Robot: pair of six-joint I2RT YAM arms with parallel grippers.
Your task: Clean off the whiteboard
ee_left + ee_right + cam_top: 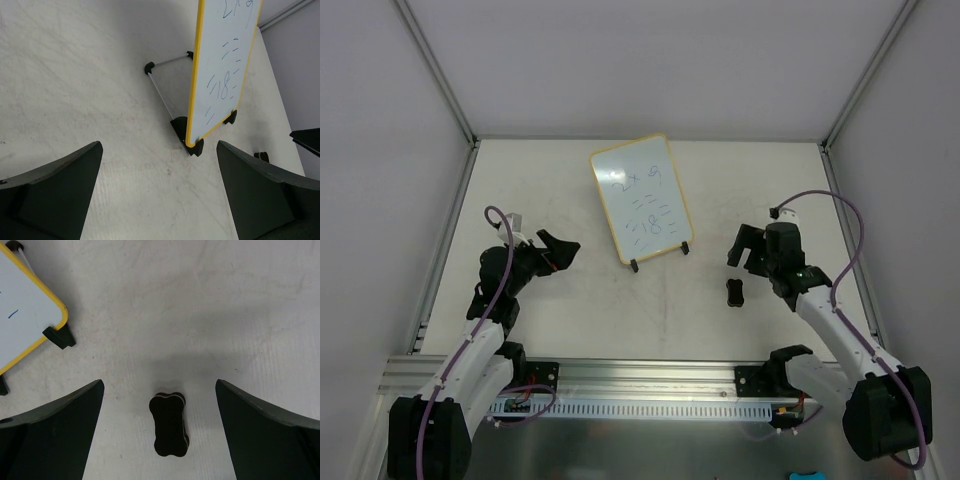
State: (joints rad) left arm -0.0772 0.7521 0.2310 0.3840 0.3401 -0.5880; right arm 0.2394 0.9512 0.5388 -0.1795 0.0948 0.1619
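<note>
The whiteboard stands propped on its black feet near the middle of the table, with blue writing on its face. The left fingers, at about 8 o'clock from it, are spread wide and hold nothing. The right fingers, at 4 o'clock, are spread too, above a small black eraser lying on the table.

My whiteboard (yellow-framed, blue sums still written on it) stands propped on black feet, centre frame.
</note>
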